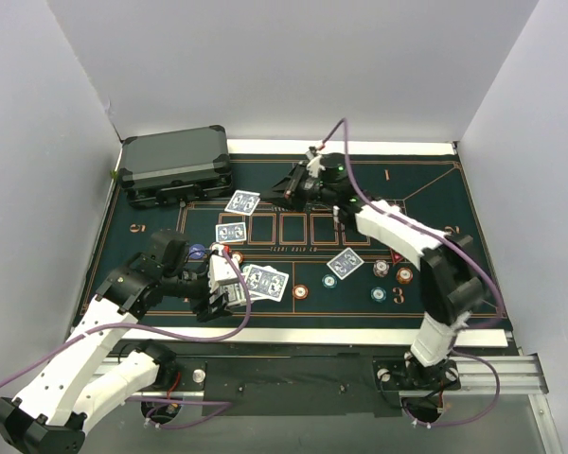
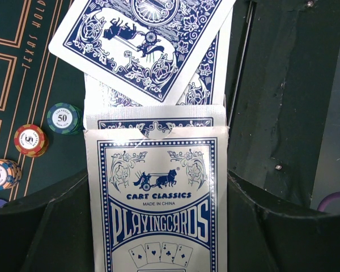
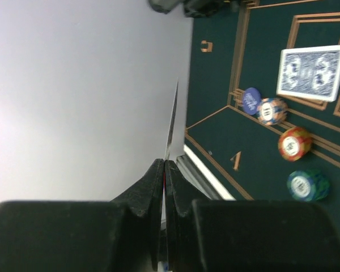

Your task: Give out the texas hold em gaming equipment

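My left gripper (image 1: 220, 286) (image 2: 158, 232) is shut on a blue and white playing card box (image 2: 158, 198), its open flap end facing the mat. Just beyond the box lie blue-backed cards (image 2: 144, 39) (image 1: 266, 281). My right gripper (image 1: 286, 192) (image 3: 164, 169) hangs over the far middle of the mat, shut on one card seen edge-on (image 3: 171, 122). More cards lie face down on the mat (image 1: 242, 201) (image 1: 231, 232) (image 1: 346, 264) (image 3: 311, 72). Poker chips (image 1: 302, 291) (image 1: 379, 294) (image 1: 404, 275) sit at the near right of the mat, and others show in the wrist views (image 2: 64, 118) (image 2: 31, 140) (image 3: 294, 143) (image 3: 307, 185).
A dark grey hard case (image 1: 175, 165) stands shut at the mat's far left corner. The green poker mat (image 1: 426, 203) has printed card boxes in its centre. White walls close in on three sides. A purple cable loops near each arm.
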Robot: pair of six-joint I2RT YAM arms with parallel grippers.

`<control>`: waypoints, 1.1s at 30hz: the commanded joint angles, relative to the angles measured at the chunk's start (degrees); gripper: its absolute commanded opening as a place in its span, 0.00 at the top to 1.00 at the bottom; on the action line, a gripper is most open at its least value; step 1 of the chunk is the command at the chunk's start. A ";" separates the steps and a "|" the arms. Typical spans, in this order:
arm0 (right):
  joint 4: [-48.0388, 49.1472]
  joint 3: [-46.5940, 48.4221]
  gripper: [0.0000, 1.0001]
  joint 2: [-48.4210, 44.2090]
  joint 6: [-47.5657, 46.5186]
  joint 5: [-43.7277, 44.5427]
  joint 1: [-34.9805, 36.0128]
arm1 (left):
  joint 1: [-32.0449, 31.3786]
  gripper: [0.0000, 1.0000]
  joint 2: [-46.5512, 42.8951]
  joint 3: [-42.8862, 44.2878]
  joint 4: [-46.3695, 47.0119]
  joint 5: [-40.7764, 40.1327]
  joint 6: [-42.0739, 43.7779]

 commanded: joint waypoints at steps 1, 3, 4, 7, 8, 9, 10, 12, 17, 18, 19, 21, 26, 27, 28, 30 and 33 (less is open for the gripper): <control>6.69 5.82 1.00 10.89 1.01 -4.33 -0.19 | -0.34 1.00 -0.84 2.84 1.86 0.93 1.27; 8.36 8.29 1.00 16.69 1.97 -4.07 -0.19 | -0.34 1.00 -0.75 2.67 1.95 0.85 1.35; 9.50 10.03 1.00 20.19 2.24 -3.89 -0.19 | -0.34 1.00 -0.75 2.58 1.95 0.93 1.36; 11.44 13.30 1.00 25.93 4.35 -3.37 -0.37 | -0.34 1.00 -0.58 2.49 2.12 0.93 1.44; 11.62 14.96 1.00 28.38 4.62 -3.02 -0.46 | -0.34 1.00 -0.40 2.40 2.13 1.02 1.36; 11.62 15.49 1.00 29.10 4.53 -2.84 -0.54 | -0.34 1.00 -0.49 2.49 2.13 0.85 1.36; 10.49 16.11 1.00 30.41 4.18 -2.14 -0.55 | -0.34 1.00 -0.58 2.40 2.30 0.93 1.36; 6.81 17.17 1.00 31.21 1.90 -1.52 -0.55 | -0.34 1.00 -0.58 2.40 2.39 1.02 1.44; -5.41 18.66 1.00 31.04 -7.40 1.63 -0.02 | -0.34 1.00 -0.66 2.14 2.39 1.02 1.44; -8.56 18.84 0.97 30.78 -8.38 1.99 0.16 | -0.34 1.00 -0.67 2.05 2.30 1.02 1.44; -10.08 19.36 0.93 30.60 -10.04 2.52 0.51 | -0.34 1.00 -0.75 2.22 2.30 1.02 1.36; -14.03 20.24 0.76 30.33 -12.50 3.48 0.77 | -0.34 1.00 -0.75 2.40 2.13 1.02 1.36; -20.99 21.39 0.43 27.97 -16.21 5.42 0.95 | -0.34 1.00 -0.84 3.02 1.51 0.93 1.09; -21.69 20.95 0.38 26.39 -16.30 5.86 0.78 | -0.34 1.00 -0.93 2.93 1.42 0.76 1.00; -21.69 20.86 0.36 25.60 -16.73 6.04 0.69 | -0.34 1.00 -1.19 2.93 1.34 0.76 1.00; -21.69 19.11 0.34 22.26 -16.65 5.95 -0.19 | -0.34 1.00 -1.54 2.93 1.07 0.58 0.92; -21.34 15.69 0.30 14.02 -15.60 5.07 -1.07 | -0.34 1.00 -1.81 3.10 0.72 0.23 0.92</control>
